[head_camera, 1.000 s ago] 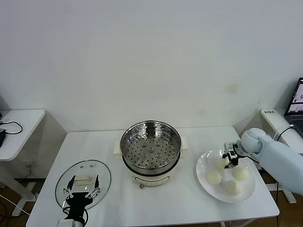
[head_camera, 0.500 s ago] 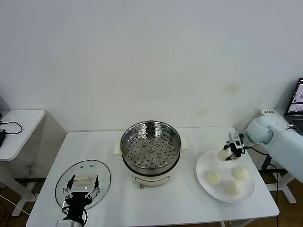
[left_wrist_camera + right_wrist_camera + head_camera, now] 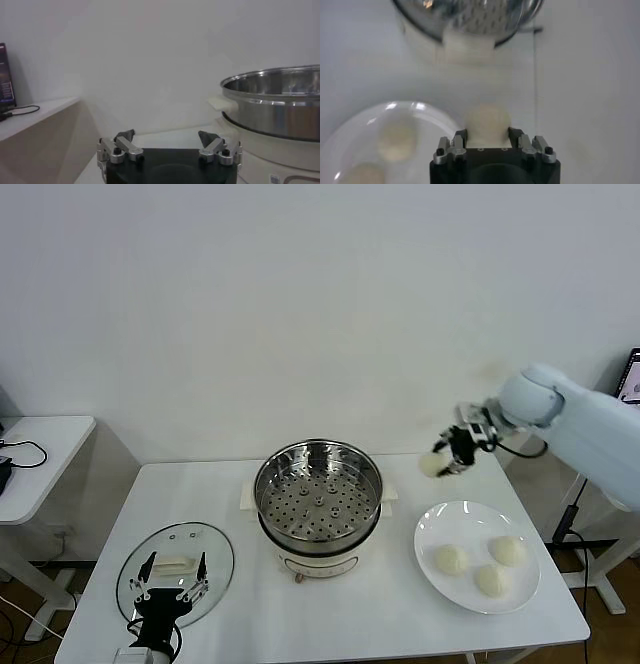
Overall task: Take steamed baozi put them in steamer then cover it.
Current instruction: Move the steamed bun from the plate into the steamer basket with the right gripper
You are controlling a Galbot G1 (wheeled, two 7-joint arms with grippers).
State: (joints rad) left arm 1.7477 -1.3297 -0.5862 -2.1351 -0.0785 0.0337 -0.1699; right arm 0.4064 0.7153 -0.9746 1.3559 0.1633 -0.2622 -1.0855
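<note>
My right gripper [image 3: 447, 459] is shut on one cream-white baozi [image 3: 432, 465], held in the air between the white plate [image 3: 430, 529] and the steamer [image 3: 318, 496]. The right wrist view shows that baozi [image 3: 487, 122] clamped between the jaws of my right gripper [image 3: 488, 135], the steamer [image 3: 470, 17] beyond it. Three more baozi [image 3: 451, 559] lie on the plate. The steel steamer stands uncovered mid-table, its perforated tray bare. The glass cover [image 3: 176, 570] lies flat at the front left. My left gripper [image 3: 165, 595] hovers open high above the cover, and its jaws stand wide apart in the left wrist view [image 3: 167, 141].
A small white side table [image 3: 40, 454] with a cable stands to the left. A laptop edge [image 3: 632, 389] shows at the far right. The white wall runs close behind the table.
My right gripper has lifted one baozi off the plate and carried it up and leftward toward the steamer. The left arm has stayed where it was.
</note>
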